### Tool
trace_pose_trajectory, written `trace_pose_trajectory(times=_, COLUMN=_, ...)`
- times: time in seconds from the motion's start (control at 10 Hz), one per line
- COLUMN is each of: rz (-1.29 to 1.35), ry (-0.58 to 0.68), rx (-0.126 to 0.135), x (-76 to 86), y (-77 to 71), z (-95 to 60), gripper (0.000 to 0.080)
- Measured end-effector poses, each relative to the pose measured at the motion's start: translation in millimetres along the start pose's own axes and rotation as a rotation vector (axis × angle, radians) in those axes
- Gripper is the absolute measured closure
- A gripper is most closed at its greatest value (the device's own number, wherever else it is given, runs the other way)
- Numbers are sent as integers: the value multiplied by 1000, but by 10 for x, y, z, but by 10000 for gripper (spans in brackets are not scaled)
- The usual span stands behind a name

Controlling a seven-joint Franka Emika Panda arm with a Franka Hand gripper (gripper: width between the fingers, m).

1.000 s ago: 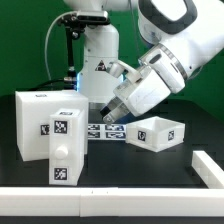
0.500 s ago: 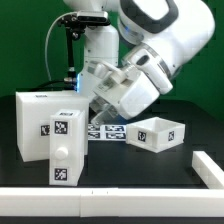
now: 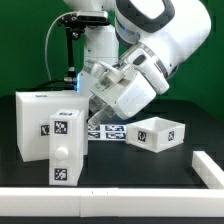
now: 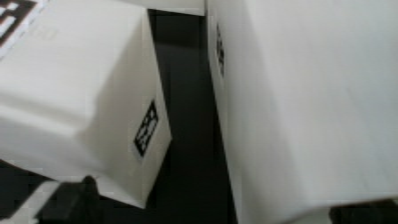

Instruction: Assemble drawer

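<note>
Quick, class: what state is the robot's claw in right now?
Claw: open.

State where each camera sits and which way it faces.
Exterior view: off the arm, slightly raised, facing across the black table toward the robot's base; it sees the casing, upright tray, open tray and marker board; the arm shows.
Wrist view: on the wrist, close against two white drawer panels with a dark gap between; only two dark blurred shapes, perhaps the fingertips, show.
Shared: white tagged drawer parts; which ones the wrist sees is unclear.
</note>
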State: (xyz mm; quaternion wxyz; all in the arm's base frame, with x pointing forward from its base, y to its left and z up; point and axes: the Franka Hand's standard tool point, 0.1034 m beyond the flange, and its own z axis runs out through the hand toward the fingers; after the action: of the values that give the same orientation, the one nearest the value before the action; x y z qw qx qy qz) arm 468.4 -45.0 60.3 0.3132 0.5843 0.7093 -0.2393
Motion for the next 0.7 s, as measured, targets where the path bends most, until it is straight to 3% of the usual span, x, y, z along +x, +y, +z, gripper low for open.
trace_pose_trajectory(times=0.2, rz=-16, ry=22, rx=10, x=-32, y=-118, z=85, gripper=150)
trace_pose_trajectory(times=0.6, rz=-16, ry=31, rx=19, x=-66, y=-142, z=134, gripper=150)
trace_pose_trajectory(times=0.7, rz=-17, ry=32, rx=20, x=-62, y=-145, z=136, gripper=247)
